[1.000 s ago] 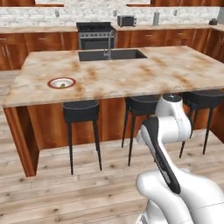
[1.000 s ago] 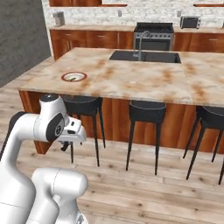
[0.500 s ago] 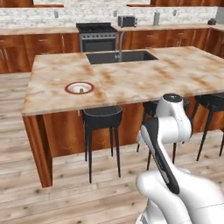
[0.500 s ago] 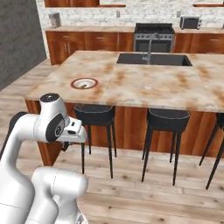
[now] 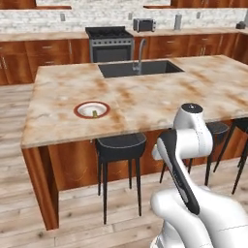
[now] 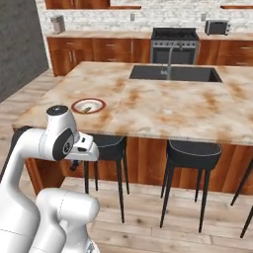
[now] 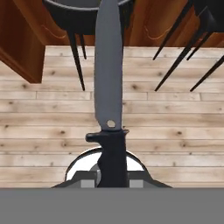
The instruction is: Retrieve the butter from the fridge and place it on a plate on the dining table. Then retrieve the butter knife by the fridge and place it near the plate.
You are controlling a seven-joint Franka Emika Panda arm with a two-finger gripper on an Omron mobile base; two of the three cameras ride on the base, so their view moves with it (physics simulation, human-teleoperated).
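- Butter knife (image 7: pixel 109 100) is in the fingers, clamped at the black handle at bottom centre of the hand view; grey blade runs up the middle of the frame, over plank floor and stool legs.
- Fingers narrow, closed on the handle. Fingertips themselves hidden behind handle and guard, so contact pads can't be checked.
- Gripper (image 6: pixel 75 164) sits low, left of centre in the right base view, under the worktop edge and beside a black stool (image 6: pixel 109 142).
- Plate (image 5: pixel 92 110) is on the dining table (image 5: pixel 203 92), left of centre in the left base view, near the front edge. Butter (image 5: pixel 94 114) lies on it, a tiny yellow-olive stick. Butter step looks done.
- Left to do, my read: lift knife above the worktop edge and set it down beside the plate.
- Handling guess: knife is rigid, light, slim. Smooth handle could pivot in a two-point pinch if bumped. Hold near the guard looks right; the long blade sticks out, so watch the table edge and stool.
- Lay it flat on bare marble just beside the plate, not on the rim.
- Sink (image 5: pixel 139 68) and tap are well back, no conflict.
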